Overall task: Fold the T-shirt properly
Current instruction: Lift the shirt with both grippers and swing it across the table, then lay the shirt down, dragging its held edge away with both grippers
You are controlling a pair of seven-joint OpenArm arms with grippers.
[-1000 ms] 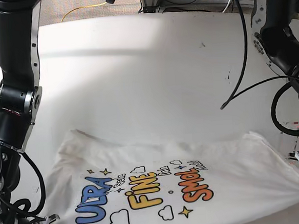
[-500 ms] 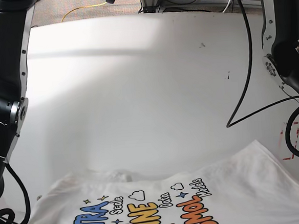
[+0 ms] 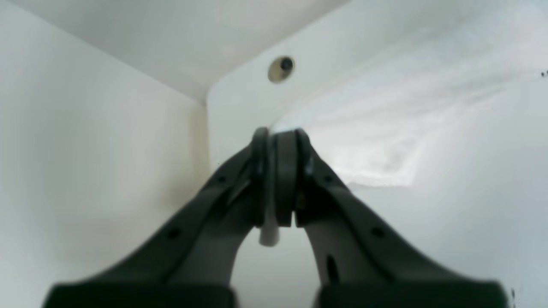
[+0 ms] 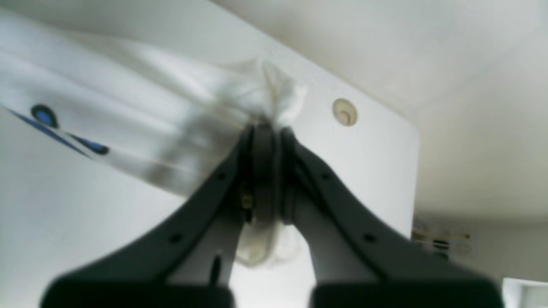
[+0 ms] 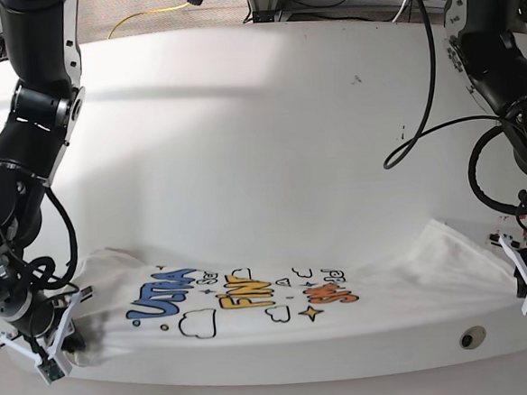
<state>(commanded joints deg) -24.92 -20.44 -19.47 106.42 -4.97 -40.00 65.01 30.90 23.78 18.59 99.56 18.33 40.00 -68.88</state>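
Observation:
The white T-shirt [image 5: 279, 296], printed with orange, yellow and blue letters, lies in a wide band along the table's near edge, print facing up. It is stretched between both grippers. On the base view's left, my right gripper [image 5: 72, 310] is shut on a bunched end of the T-shirt [image 4: 171, 128]; the wrist view shows cloth squeezed between the right gripper's [image 4: 267, 126] fingers. On that view's right, my left gripper [image 5: 513, 266] is shut on the other end. A thin fold of the T-shirt [image 3: 364, 128] sits pinched in the left gripper [image 3: 278, 132].
The white table [image 5: 260, 143] stretches away behind the shirt. A round hole [image 5: 472, 337] sits in its front right corner, close to the left gripper. A black cable [image 5: 421, 123] hangs over the right side. Cables and a yellow cord [image 5: 151, 15] lie on the floor beyond.
The shirt filled the bottom of the base view before; now it lies further up as a flatter, narrower band pulled between both grippers. Both arms have shifted with it.

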